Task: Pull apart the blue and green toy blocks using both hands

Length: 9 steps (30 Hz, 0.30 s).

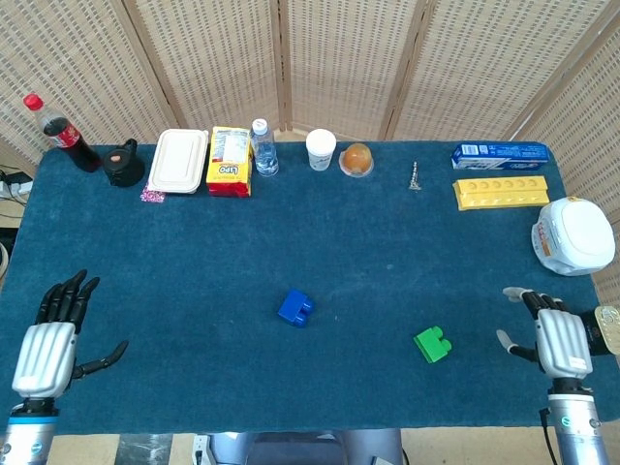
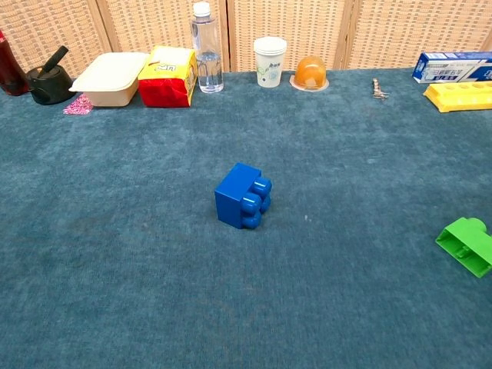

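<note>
The blue block (image 1: 295, 308) (image 2: 242, 196) lies alone near the middle of the blue tablecloth, studs turned sideways. The green block (image 1: 433, 343) (image 2: 467, 244) lies apart from it, toward the front right. My left hand (image 1: 46, 351) hovers at the table's front left corner, fingers spread and holding nothing. At the front right edge my right hand (image 1: 556, 337) is likewise open and holds nothing. Neither hand shows in the chest view.
Along the back edge stand a cola bottle (image 1: 60, 132), a black pot (image 1: 124, 164), a white lunch box (image 1: 179, 160), a yellow Lipo box (image 1: 230, 160), a water bottle (image 1: 263, 147), a paper cup (image 1: 321, 149) and an upturned cup of orange (image 1: 356, 158) jelly. A yellow tray (image 1: 503, 191) and white container (image 1: 573, 235) sit right.
</note>
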Tool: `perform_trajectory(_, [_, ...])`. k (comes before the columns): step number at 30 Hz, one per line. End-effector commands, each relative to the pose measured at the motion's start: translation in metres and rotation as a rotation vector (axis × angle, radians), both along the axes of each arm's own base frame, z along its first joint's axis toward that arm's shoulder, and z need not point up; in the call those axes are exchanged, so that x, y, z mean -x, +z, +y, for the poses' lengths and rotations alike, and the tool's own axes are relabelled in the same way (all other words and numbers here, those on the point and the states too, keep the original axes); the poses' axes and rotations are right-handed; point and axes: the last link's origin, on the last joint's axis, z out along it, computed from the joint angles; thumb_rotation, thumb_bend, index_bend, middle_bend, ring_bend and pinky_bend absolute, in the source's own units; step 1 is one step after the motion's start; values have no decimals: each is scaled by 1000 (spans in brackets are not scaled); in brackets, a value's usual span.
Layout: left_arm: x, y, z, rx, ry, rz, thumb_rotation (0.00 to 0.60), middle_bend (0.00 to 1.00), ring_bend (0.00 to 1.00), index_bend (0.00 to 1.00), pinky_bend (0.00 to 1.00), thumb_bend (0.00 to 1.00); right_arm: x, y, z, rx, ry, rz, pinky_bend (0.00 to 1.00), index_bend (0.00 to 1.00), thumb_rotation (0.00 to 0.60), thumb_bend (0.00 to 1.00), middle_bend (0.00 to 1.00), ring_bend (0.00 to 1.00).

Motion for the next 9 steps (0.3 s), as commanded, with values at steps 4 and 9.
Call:
perform_trajectory(4, [11, 6, -16, -35, 29, -8, 435, 23, 0, 89, 0, 245, 1, 2, 8, 4, -6, 5, 292, 294, 600, 279, 378, 349])
perform_trajectory(9, [15, 6, -21, -44, 50, -20, 439, 23, 0, 89, 0, 244, 1, 0, 10, -2, -8, -1, 292, 294, 600, 280, 378, 350])
